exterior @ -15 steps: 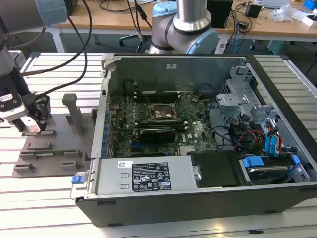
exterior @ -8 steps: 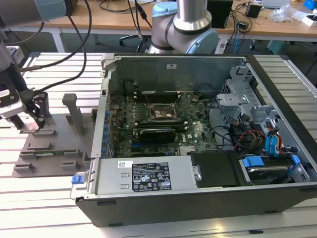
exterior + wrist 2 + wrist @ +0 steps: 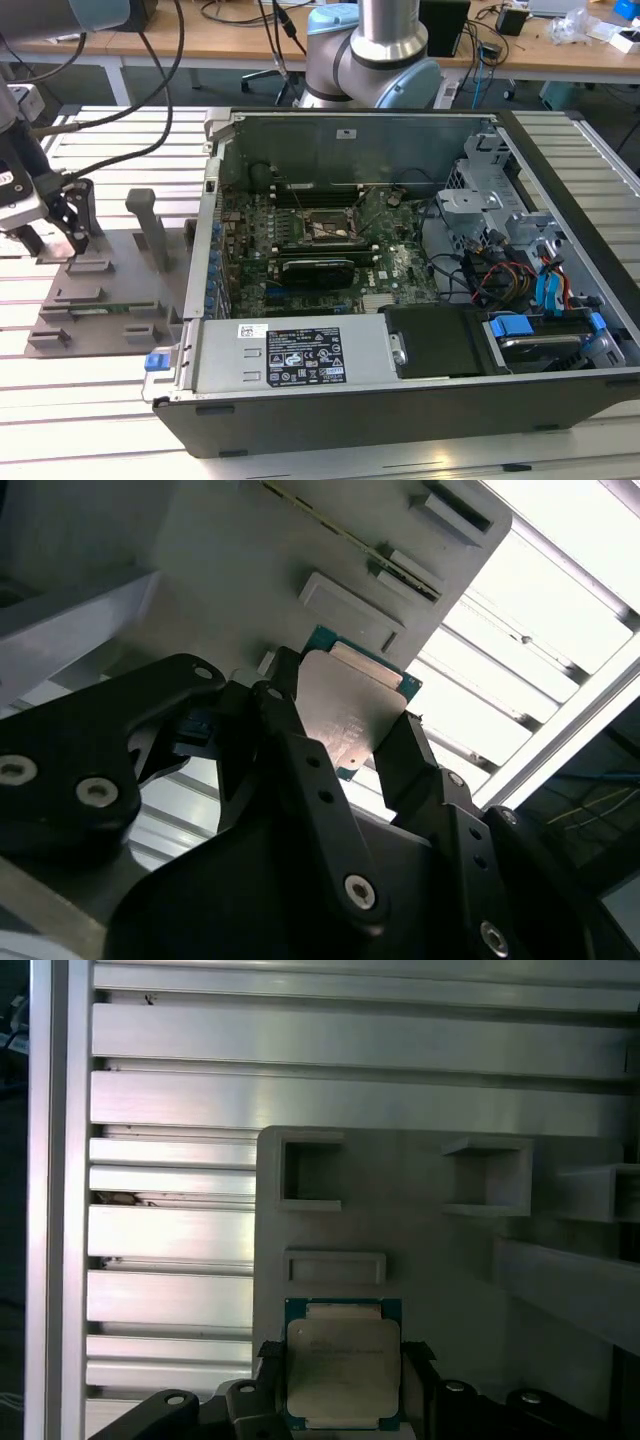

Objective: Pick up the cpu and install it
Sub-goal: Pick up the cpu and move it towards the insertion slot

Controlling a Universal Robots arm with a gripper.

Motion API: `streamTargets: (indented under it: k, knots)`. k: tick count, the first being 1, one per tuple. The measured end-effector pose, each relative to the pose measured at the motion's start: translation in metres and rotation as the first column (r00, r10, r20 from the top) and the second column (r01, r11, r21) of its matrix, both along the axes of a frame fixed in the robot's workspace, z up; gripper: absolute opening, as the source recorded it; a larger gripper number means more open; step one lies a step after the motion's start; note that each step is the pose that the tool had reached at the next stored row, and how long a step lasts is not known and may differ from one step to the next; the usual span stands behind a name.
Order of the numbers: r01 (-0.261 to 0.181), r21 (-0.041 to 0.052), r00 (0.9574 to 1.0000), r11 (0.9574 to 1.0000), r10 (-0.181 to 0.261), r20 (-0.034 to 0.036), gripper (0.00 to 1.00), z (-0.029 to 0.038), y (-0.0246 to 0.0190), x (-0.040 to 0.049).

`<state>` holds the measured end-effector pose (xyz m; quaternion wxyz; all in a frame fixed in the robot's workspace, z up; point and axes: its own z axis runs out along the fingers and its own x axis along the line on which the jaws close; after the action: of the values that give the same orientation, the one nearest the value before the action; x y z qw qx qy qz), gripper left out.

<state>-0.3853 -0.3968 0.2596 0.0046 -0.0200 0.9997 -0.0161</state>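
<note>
Just beside cpu [image 3: 342, 1370], raised fixture block [image 3: 335, 1267]

A robotics lab, where a robot arm [image 3: 385, 60] rises behind an open desktop computer case [image 3: 350, 150] on a slatted aluminium table [image 3: 90, 420], with cable-strewn wooden workbenches [image 3: 560, 55] beyond.

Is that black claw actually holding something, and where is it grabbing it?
Yes. The black gripper is closed on the small flat square cpu with the silver-grey metal top, pinching it by two opposite side edges, at the grey plastic fixture plate.
</note>
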Motion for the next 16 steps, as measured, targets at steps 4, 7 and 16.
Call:
streamTargets:
  k: [4, 7, 16]
  knots:
    - [0.0, 0.0, 1.0, 1.0, 0.0, 0.0, 0.55, 0.0034, 0.0, 0.0]
    - [0.0, 0.0, 1.0, 1.0, 0.0, 0.0, 0.55, 0.0117, 0.0, 0.0]
    - [0.0, 0.0, 1.0, 1.0, 0.0, 0.0, 0.55, 0.0254, 0.0, 0.0]
